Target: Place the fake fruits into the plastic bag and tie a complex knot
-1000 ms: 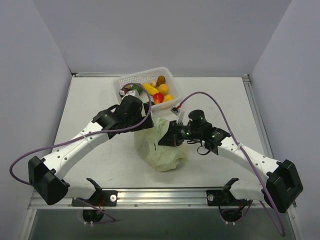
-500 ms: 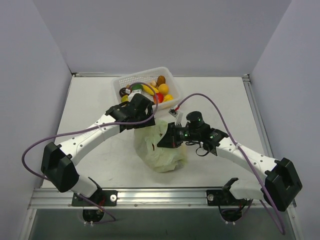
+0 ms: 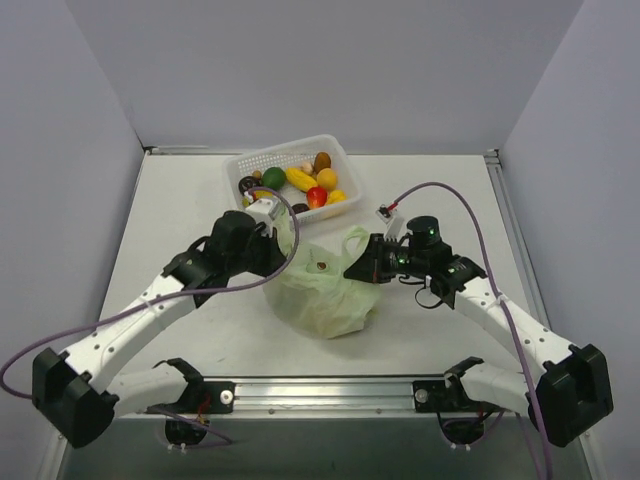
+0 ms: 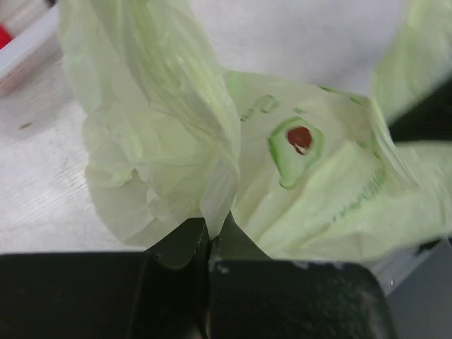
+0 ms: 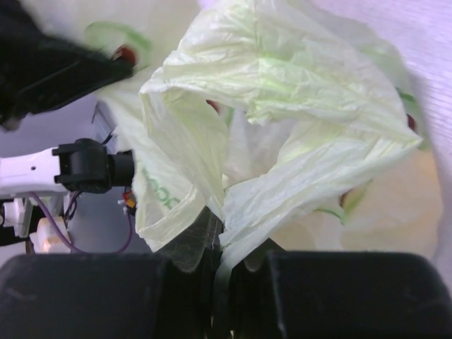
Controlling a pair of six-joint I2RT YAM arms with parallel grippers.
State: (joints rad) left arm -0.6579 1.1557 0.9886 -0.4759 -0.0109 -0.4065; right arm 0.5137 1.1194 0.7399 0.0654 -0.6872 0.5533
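The plastic bag point(image 3: 322, 298) is stretched wider than a second ago. The left gripper point(image 3: 283, 240), then open by the basket point(image 3: 285, 147), has clenched on its left flap, while the right gripper point(image 3: 358, 266) stays clamped on the right flap. The bag lies on the bench point(image 3: 180, 200) between the arms. The top view shows the fake fruits point(image 3: 300, 181) in the basket; the wrist views show the film pinched between closed fingers point(image 4: 180, 244).

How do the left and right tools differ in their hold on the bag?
The left tool pinches the plastic bag's left rim; the right tool pinches its right rim. The left tool sits nearer the basket; the right tool sits closer to the arm bases. Both are shut on a thin fold.
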